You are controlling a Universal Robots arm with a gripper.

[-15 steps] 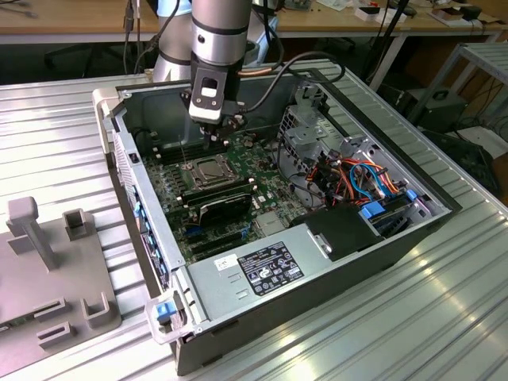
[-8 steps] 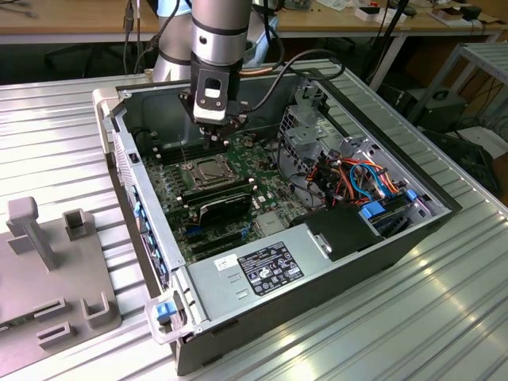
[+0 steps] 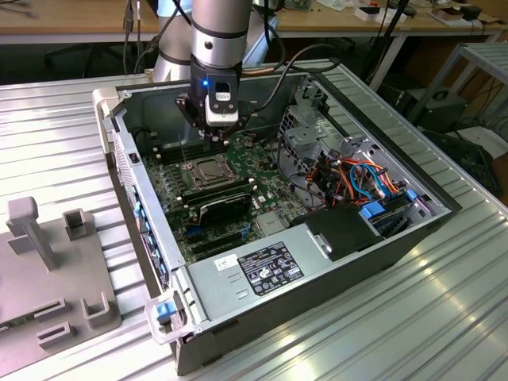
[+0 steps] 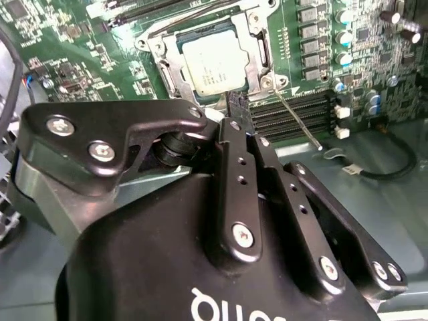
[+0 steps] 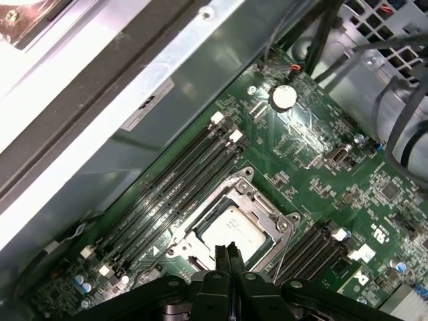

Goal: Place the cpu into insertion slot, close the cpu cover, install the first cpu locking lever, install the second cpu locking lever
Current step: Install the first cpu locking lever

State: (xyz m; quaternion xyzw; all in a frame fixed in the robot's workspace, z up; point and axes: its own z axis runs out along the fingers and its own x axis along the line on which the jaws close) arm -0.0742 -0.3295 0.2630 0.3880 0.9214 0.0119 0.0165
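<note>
The cpu [image 4: 212, 61] lies flat in the insertion slot [image 4: 151, 45] on the green board, its silvery top showing through the window of the cpu cover [image 4: 258, 50], which lies down over it. One thin locking lever [image 4: 299, 122] sticks up free beside the socket, seen as an upright rod [image 3: 184, 152] in the exterior view. My gripper [image 4: 239, 107] hangs just above the socket's edge near that lever, fingers together and holding nothing. In the first wrist view the shut gripper [image 5: 227, 254] points at the cpu [image 5: 234, 231]. The exterior view has the gripper [image 3: 214, 141] over the cpu [image 3: 208, 170].
Black memory slots [image 5: 174, 180] flank the socket on both sides. The case wall [image 5: 134, 87] rises close behind. A power supply [image 3: 262, 266], a cable bundle [image 3: 357, 178] and a drive cage [image 3: 305, 131] fill the case's other side. A grey fixture [image 3: 48, 262] stands on the table.
</note>
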